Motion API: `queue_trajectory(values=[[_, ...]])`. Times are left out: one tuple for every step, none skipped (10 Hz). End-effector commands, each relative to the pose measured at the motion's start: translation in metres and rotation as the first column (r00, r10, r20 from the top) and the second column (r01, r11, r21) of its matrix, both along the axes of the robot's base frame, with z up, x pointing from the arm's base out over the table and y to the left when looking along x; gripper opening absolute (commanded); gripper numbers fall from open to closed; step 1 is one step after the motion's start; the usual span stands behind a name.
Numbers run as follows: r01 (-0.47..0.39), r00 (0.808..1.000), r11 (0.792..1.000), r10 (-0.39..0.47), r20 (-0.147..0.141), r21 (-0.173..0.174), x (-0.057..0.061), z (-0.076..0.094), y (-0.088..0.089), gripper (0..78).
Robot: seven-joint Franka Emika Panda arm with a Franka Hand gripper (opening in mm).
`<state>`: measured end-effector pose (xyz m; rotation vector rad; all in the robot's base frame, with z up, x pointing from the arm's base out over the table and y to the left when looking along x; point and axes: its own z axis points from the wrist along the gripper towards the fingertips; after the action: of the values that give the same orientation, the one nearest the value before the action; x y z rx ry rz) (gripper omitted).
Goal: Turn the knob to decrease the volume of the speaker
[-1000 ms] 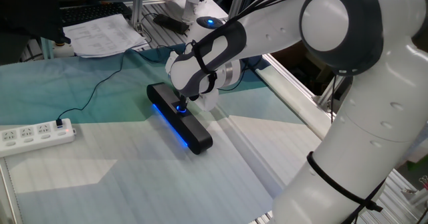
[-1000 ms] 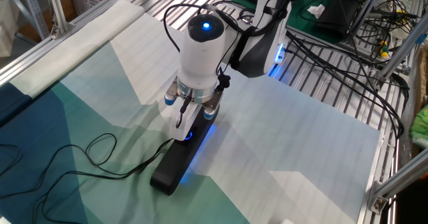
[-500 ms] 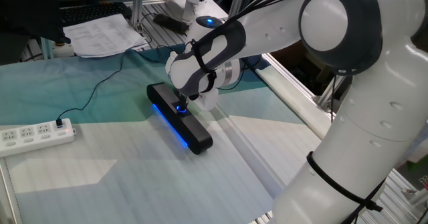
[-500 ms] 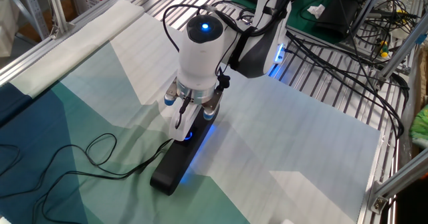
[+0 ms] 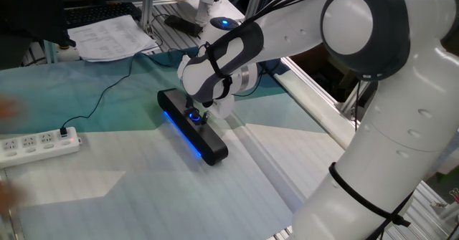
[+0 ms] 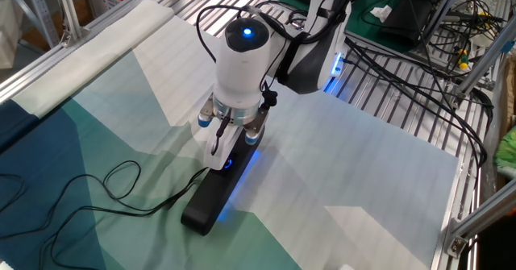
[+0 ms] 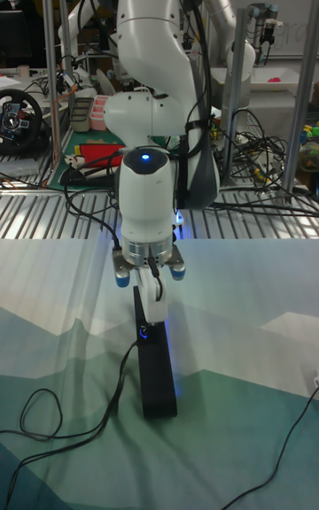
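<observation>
Directly beneath claw [image 5: 196, 112]: knob [image 5: 194, 116].

the white arm reaches out over the table and bends down at the wrist so the gripper [image 5: 198, 113] [image 6: 231, 151] [image 7: 148, 315] points straight down, its fingers [image 7: 154, 291] drawn close together at the tip.

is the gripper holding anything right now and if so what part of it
The gripper is down on the knob on top of the speaker, fingers either side of the dial. Whether they actually pinch its rim cannot be told from these views.
</observation>
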<state>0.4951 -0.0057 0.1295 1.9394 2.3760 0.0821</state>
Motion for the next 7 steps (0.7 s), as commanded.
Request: queue_trajectory(values=[[0.007,1.000,1.000,-0.007,-0.007,0.002,0.0010,0.0007,-0.0003,77.4],[0.007,1.000,1.000,-0.007,-0.007,0.002,0.0010,0.0007,-0.0003,77.4],[0.007,1.000,1.000,-0.007,-0.007,0.002,0.0010,0.0007,-0.0003,77.4],[0.007,1.000,1.000,-0.007,-0.007,0.002,0.0010,0.0007,-0.0003,77.4],[-0.002,1.000,1.000,0.003,-0.015,0.020,0.0006,-0.0047,-0.0010,77.4],[-0.001,1.000,1.000,0.002,-0.015,0.020,0.0006,-0.0047,-0.0010,77.4],[-0.002,1.000,1.000,0.002,-0.015,0.019,0.0006,-0.0047,-0.0010,77.4]])
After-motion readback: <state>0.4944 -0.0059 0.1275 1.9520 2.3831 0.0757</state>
